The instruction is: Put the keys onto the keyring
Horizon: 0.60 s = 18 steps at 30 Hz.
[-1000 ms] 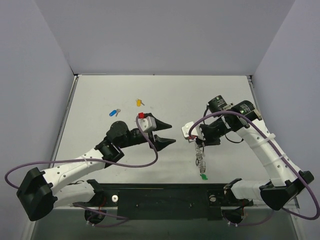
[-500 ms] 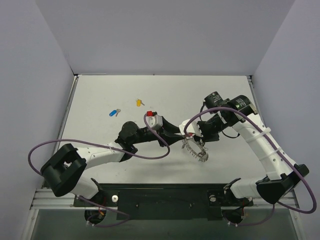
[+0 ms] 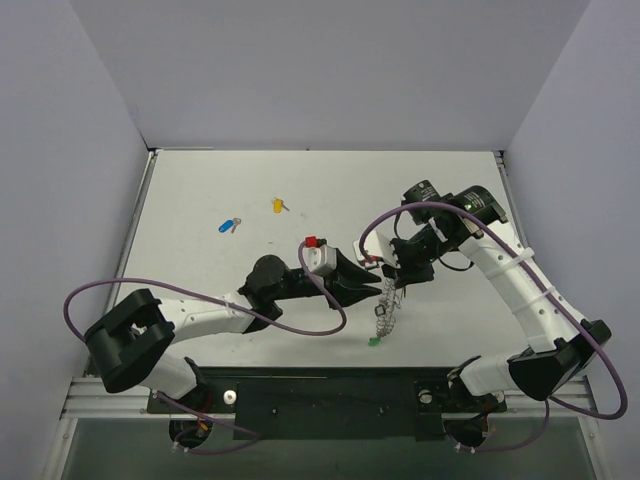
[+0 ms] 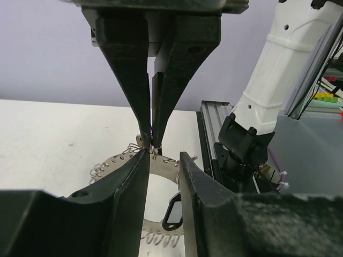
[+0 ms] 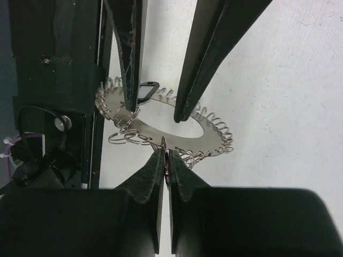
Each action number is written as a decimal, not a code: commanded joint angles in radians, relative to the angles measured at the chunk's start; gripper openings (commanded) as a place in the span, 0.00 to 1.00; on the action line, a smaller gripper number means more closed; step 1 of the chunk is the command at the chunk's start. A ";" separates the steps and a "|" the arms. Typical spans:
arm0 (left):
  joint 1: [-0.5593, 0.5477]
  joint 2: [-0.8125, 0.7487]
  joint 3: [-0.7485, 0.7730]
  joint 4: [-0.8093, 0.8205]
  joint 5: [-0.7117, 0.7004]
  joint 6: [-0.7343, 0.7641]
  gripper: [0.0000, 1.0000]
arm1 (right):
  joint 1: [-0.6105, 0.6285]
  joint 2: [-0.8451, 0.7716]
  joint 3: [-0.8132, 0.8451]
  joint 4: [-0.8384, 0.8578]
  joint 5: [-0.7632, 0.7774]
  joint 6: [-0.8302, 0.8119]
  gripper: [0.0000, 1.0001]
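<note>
- The left arm was held well above the tabletop (image 3: 200, 180). It stretched from its base toward the keyring (image 3: 386, 310), with the left gripper (image 4: 162, 156) aimed at the keyring's upper end.
- Its jaws were spread. One tip stood near the end of the keyring's flat oval plate and the other at the edge of the plate's central opening. Whether they pressed on the plate could not be told.
- The right arm ran away from its base, bent at the elbow beyond the keyring and angled back toward it. The right gripper (image 5: 166, 151) pointed steeply down, across the sideways-pointing left one.
- Its jaws were pressed together, pinching one small wire ring on the plate's rim.
- From that pinch the keyring hung down toward the tabletop, its plate edged with many small wire loops.
- The green key (image 3: 373, 341) hung at the keyring's lower end.
- The blue key (image 3: 226, 226) and the yellow key (image 3: 277, 205) lay on the tabletop well apart from the keyring, beyond the left arm.
</note>
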 commanded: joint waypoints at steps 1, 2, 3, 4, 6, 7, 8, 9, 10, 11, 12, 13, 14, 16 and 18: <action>-0.023 0.005 0.020 -0.037 -0.058 0.052 0.38 | 0.016 0.015 0.043 -0.022 -0.045 0.036 0.00; -0.023 0.005 0.023 -0.045 -0.068 0.060 0.38 | 0.017 0.016 0.044 -0.022 -0.045 0.039 0.00; -0.028 0.005 0.026 -0.065 -0.078 0.066 0.38 | 0.020 0.018 0.047 -0.019 -0.048 0.042 0.00; -0.029 0.002 0.026 -0.076 -0.084 0.078 0.38 | 0.020 0.019 0.050 -0.017 -0.050 0.045 0.00; -0.034 0.000 0.029 -0.097 -0.096 0.094 0.38 | 0.022 0.022 0.053 -0.013 -0.050 0.053 0.00; -0.037 0.002 0.032 -0.108 -0.107 0.097 0.38 | 0.022 0.022 0.053 -0.011 -0.051 0.053 0.00; -0.037 0.002 0.032 -0.112 -0.107 0.100 0.38 | 0.022 0.022 0.053 -0.011 -0.056 0.056 0.00; -0.037 0.005 0.035 -0.119 -0.113 0.102 0.38 | 0.022 0.024 0.055 -0.008 -0.059 0.061 0.00; -0.037 0.008 0.035 -0.119 -0.117 0.100 0.38 | 0.023 0.024 0.053 -0.010 -0.062 0.064 0.00; -0.037 0.011 0.037 -0.116 -0.121 0.098 0.38 | 0.023 0.025 0.055 -0.007 -0.066 0.065 0.00; -0.037 0.014 0.037 -0.114 -0.121 0.095 0.38 | 0.027 0.027 0.056 -0.008 -0.068 0.068 0.00; -0.037 0.016 0.038 -0.114 -0.122 0.094 0.38 | 0.028 0.025 0.055 -0.007 -0.068 0.067 0.00; -0.039 0.016 0.040 -0.111 -0.122 0.089 0.38 | 0.033 0.028 0.056 -0.007 -0.068 0.068 0.00; -0.037 0.016 0.038 -0.106 -0.119 0.085 0.38 | 0.033 0.032 0.058 -0.004 -0.070 0.075 0.00; -0.037 0.016 0.038 -0.096 -0.111 0.080 0.38 | 0.034 0.035 0.056 0.002 -0.067 0.082 0.00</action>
